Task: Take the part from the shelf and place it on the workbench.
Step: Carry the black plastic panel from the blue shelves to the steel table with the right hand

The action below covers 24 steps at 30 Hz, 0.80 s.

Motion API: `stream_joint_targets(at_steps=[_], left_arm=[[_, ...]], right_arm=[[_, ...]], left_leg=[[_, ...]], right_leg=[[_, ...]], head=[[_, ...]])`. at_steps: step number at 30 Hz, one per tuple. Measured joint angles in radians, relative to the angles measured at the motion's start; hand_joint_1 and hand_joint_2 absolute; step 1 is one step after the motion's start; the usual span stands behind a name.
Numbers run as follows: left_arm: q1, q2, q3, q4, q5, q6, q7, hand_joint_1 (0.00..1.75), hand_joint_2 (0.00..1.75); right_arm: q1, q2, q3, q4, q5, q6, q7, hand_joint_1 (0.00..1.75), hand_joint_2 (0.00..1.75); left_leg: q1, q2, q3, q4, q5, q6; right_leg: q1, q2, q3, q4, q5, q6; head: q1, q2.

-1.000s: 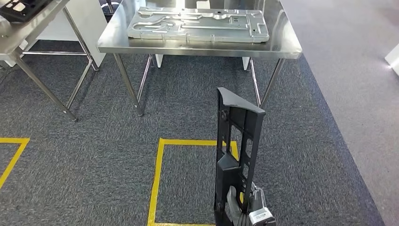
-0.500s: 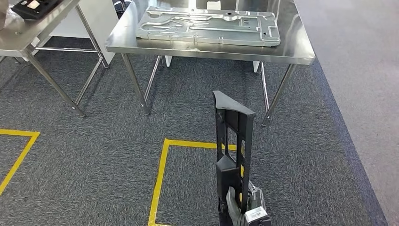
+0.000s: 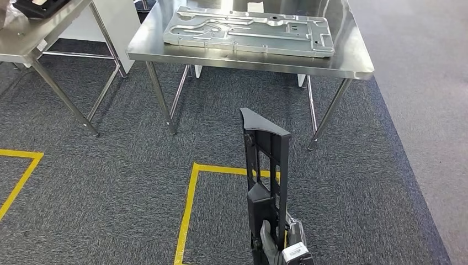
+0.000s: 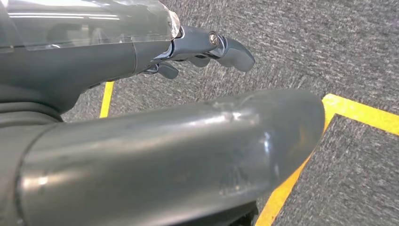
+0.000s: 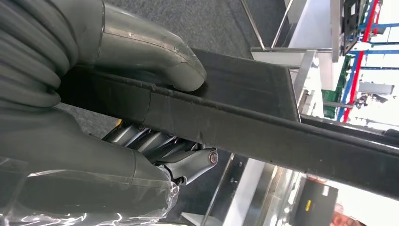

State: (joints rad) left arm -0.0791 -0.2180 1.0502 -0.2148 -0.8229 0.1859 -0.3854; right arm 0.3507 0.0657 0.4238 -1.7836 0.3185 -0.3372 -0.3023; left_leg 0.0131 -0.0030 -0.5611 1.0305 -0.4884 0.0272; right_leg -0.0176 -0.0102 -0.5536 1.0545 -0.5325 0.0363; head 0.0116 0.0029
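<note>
Underfoot lies a grey speckled carpet (image 3: 110, 165) marked with yellow tape lines (image 3: 186, 210) that form a square outline. Ahead stands a stainless steel workbench (image 3: 353, 63) on thin metal legs, carrying a large stamped metal panel (image 3: 248, 30). Another steel table (image 3: 27, 44) stands to the left, with a dark tray (image 3: 36, 6) at its edge. A smoother grey floor strip (image 3: 430, 110) runs along the right. The right hand (image 3: 281, 245) grips the long black part (image 3: 265, 171), upright over the carpet, well short of the workbench; its thumb (image 5: 150, 52) presses one face. The left hand (image 4: 207, 47) holds nothing, fingers loosely apart above the carpet.
</note>
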Motion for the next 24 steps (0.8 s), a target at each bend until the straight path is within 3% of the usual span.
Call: stream_joint_targets(at_steps=[1, 3, 4, 5, 6, 8, 9, 10, 12, 15, 16, 17, 19, 20, 21, 22, 24], left_arm=[[-0.001, 0.000, 0.000, 0.000, 0.000, -0.001, 0.000, 0.00, 0.00], [-0.002, 0.000, 0.000, 0.000, -0.001, -0.002, 0.000, 0.00, 0.00], [-0.002, 0.000, 0.000, 0.000, -0.002, -0.003, 0.000, 0.00, 0.00], [-0.001, 0.000, 0.000, 0.000, -0.002, -0.004, 0.000, 0.00, 0.00], [0.000, 0.000, 0.000, 0.000, -0.002, -0.004, 0.000, 0.00, 0.00], [0.000, 0.000, 0.000, 0.000, -0.004, -0.007, 0.000, 0.00, 0.00], [0.000, -0.001, 0.000, 0.000, -0.005, -0.009, 0.000, 0.00, 0.00], [-0.001, -0.002, 0.000, 0.000, -0.005, -0.011, 0.000, 0.00, 0.00], [-0.003, -0.003, 0.000, 0.000, -0.006, -0.015, 0.000, 0.00, 0.00], [-0.007, -0.003, 0.000, 0.000, -0.009, -0.018, 0.001, 0.00, 0.00], [-0.008, -0.003, 0.000, 0.000, -0.010, -0.018, 0.001, 0.00, 0.00], [-0.008, -0.002, 0.000, 0.000, -0.012, -0.018, 0.001, 0.00, 0.00], [-0.006, -0.002, 0.000, 0.000, -0.014, -0.021, 0.002, 0.00, 0.00], [-0.004, -0.002, 0.000, 0.000, -0.016, -0.022, 0.003, 0.00, 0.00], [-0.002, -0.002, 0.000, 0.000, -0.017, -0.022, 0.004, 0.00, 0.00], [0.000, -0.002, 0.000, 0.000, -0.018, -0.023, 0.004, 0.00, 0.00], [0.003, 0.000, 0.000, 0.000, -0.019, -0.023, 0.005, 0.00, 0.00]], right_arm=[[-0.001, 0.000, 0.000, 0.000, 0.000, -0.002, 0.000, 1.75, 1.75], [-0.003, -0.002, 0.000, -0.001, 0.000, -0.009, 0.000, 1.75, 1.75], [-0.003, -0.003, 0.000, -0.001, 0.002, -0.013, 0.000, 1.75, 1.75], [-0.004, -0.004, -0.001, -0.001, 0.004, -0.017, -0.001, 1.75, 1.75], [-0.004, -0.005, -0.001, -0.001, 0.008, -0.021, -0.002, 1.75, 1.75], [-0.005, -0.006, -0.001, -0.006, 0.018, -0.028, -0.003, 1.75, 1.75], [-0.007, -0.007, -0.001, -0.009, 0.024, -0.031, -0.004, 1.75, 1.75], [-0.010, -0.007, -0.001, -0.013, 0.030, -0.034, -0.004, 1.75, 1.75], [-0.016, -0.008, -0.002, -0.022, 0.043, -0.039, -0.004, 1.75, 1.75], [-0.021, -0.008, -0.005, -0.037, 0.057, -0.043, -0.004, 1.75, 1.75], [-0.025, -0.008, -0.006, -0.042, 0.061, -0.046, -0.003, 1.75, 1.75], [-0.029, -0.007, -0.007, -0.046, 0.067, -0.049, -0.003, 1.75, 1.75], [-0.038, -0.006, -0.011, -0.051, 0.081, -0.056, -0.002, 1.75, 1.75], [-0.041, -0.006, -0.013, -0.053, 0.090, -0.060, -0.002, 1.75, 1.75], [-0.043, -0.005, -0.015, -0.056, 0.099, -0.064, -0.002, 1.75, 1.75], [-0.045, -0.003, -0.016, -0.059, 0.107, -0.068, -0.001, 1.75, 1.75], [-0.052, 0.001, -0.020, -0.065, 0.118, -0.072, 0.001, 1.75, 1.75]], left_leg=[[0.001, 0.000, 0.005, -0.004, 0.001, 0.006], [-0.002, 0.000, 0.007, -0.004, -0.004, 0.014], [-0.004, -0.001, 0.010, -0.004, -0.008, 0.016], [-0.007, -0.003, 0.016, -0.004, -0.013, 0.017], [-0.009, -0.005, 0.024, -0.004, -0.020, 0.017], [-0.011, -0.009, 0.043, -0.005, -0.035, 0.015], [-0.013, -0.010, 0.051, -0.005, -0.043, 0.012], [-0.014, -0.011, 0.056, -0.006, -0.049, 0.008], [-0.014, -0.011, 0.062, -0.012, -0.057, -0.002], [-0.016, -0.007, 0.077, -0.008, -0.071, -0.018], [-0.016, -0.005, 0.066, 0.022, -0.084, -0.023], [-0.012, -0.004, 0.034, 0.077, -0.102, -0.027], [-0.006, -0.003, -0.059, 0.212, -0.136, -0.036], [-0.003, -0.003, -0.097, 0.255, -0.133, -0.040], [0.000, -0.003, -0.118, 0.260, -0.110, -0.043], [0.002, -0.003, -0.119, 0.226, -0.066, -0.045], [0.002, 0.000, -0.089, 0.103, 0.028, -0.045]], right_leg=[[-0.001, 0.001, -0.021, 0.043, -0.022, 0.003], [-0.001, 0.004, -0.095, 0.170, -0.075, 0.007], [-0.001, 0.005, -0.130, 0.222, -0.085, 0.008], [-0.001, 0.005, -0.151, 0.243, -0.075, 0.007], [0.000, 0.005, -0.153, 0.227, -0.046, 0.004], [0.005, 0.007, -0.109, 0.108, 0.038, -0.009], [0.010, 0.008, -0.083, 0.049, 0.064, -0.017], [0.014, 0.008, -0.064, 0.008, 0.075, -0.023], [0.020, 0.010, -0.054, -0.015, 0.067, -0.033], [0.011, 0.011, -0.026, -0.042, 0.059, -0.044], [0.006, 0.009, -0.011, -0.053, 0.056, -0.048], [0.004, 0.007, 0.003, -0.060, 0.051, -0.051], [0.003, 0.005, 0.022, -0.063, 0.035, -0.054], [0.003, 0.006, 0.033, -0.062, 0.025, -0.053], [0.003, 0.007, 0.047, -0.062, 0.014, -0.052], [0.001, 0.008, 0.062, -0.062, 0.003, -0.049], [0.000, 0.010, 0.093, -0.062, -0.023, -0.039]], head=[[0.001, 0.000], [0.002, 0.000], [0.002, 0.000], [0.002, 0.000], [0.002, 0.000], [0.002, 0.000], [0.000, 0.000], [-0.001, 0.000], [-0.004, 0.000], [-0.005, 0.000], [-0.008, 0.000], [-0.012, 0.000], [-0.018, 0.000], [-0.018, 0.000], [-0.018, 0.000], [-0.018, 0.000], [-0.019, 0.000]])
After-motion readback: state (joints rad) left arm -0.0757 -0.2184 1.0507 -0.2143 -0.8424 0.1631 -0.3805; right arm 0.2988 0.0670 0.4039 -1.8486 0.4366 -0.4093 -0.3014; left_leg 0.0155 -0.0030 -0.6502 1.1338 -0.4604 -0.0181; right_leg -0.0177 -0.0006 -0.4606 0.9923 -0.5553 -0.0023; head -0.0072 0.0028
